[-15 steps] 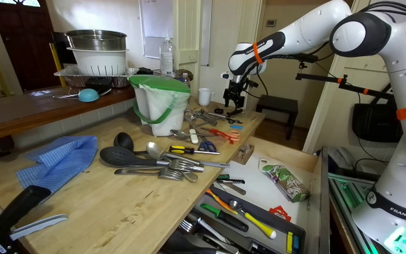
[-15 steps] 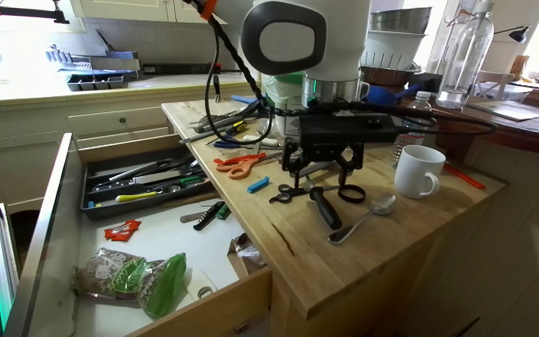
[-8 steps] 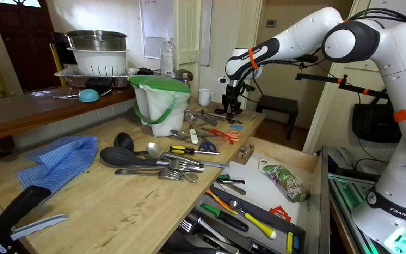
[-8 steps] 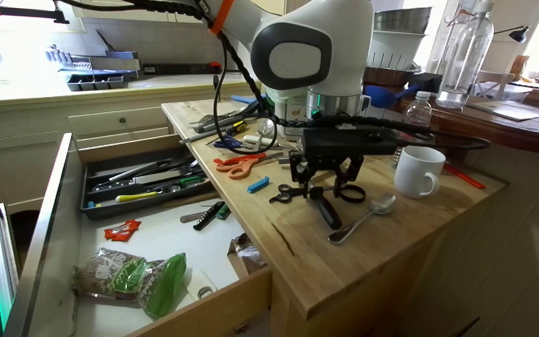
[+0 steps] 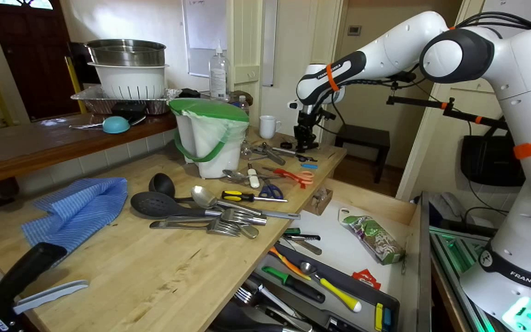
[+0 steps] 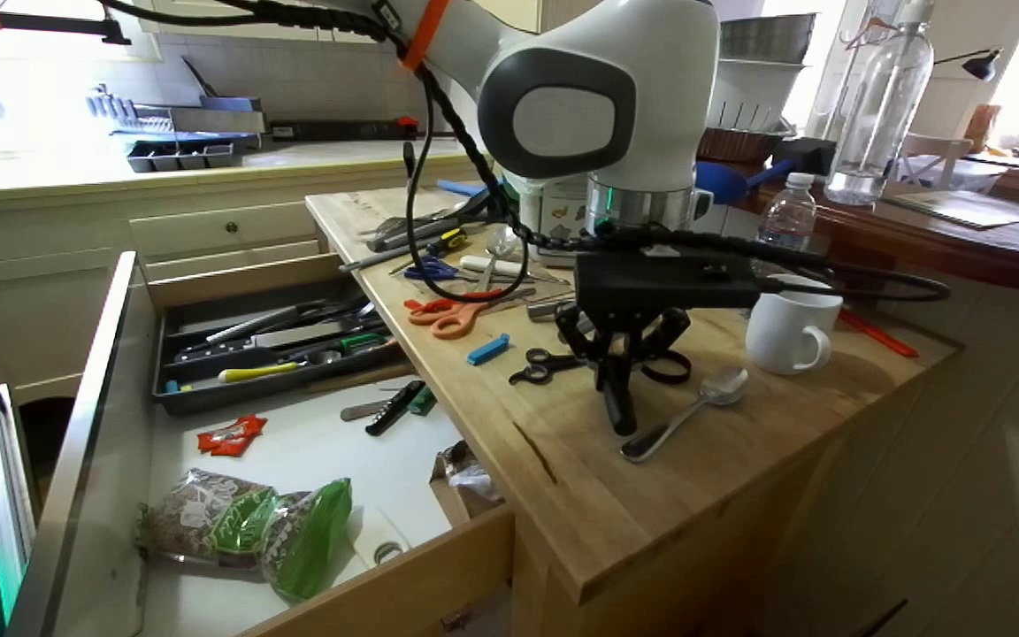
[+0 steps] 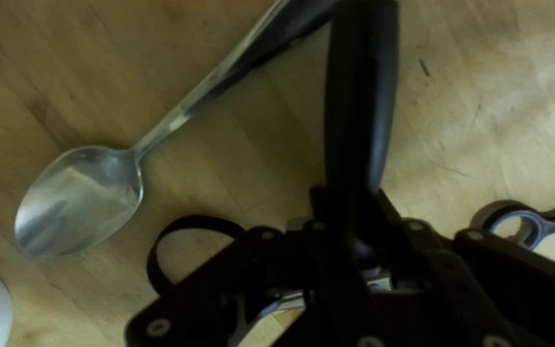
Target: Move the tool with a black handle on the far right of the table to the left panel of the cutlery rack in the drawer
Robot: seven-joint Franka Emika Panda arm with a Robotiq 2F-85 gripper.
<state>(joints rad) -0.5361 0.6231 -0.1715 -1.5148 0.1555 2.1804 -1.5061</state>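
Cream-painted kitchen cabinets (image 6: 41, 301) are seen beyond a surface (image 5: 145, 272) of pale, light-grained wooden planks. Near one end of the surface, a tool with a black handle (image 7: 362, 96), rounded and slim, is clenched between black jointed fingers (image 6: 601, 367). Its handle is cut off by the top edge of the wrist view, its other end is concealed by the fingers, and whether it is raised cannot be told. A silver metal spoon (image 7: 80, 202) is shown just beside it. Black scissors (image 6: 536, 367) and a black ring-shaped item (image 7: 200, 221) are partly covered by the fingers; a white mug (image 6: 775, 341) is cropped in the wrist view. Within the pulled-out, pale wooden drawer (image 6: 421, 579), a dark grey divided cutlery rack (image 6: 235, 395) is partly hidden by the surface in both exterior views; its left panel cannot be identified with certainty.
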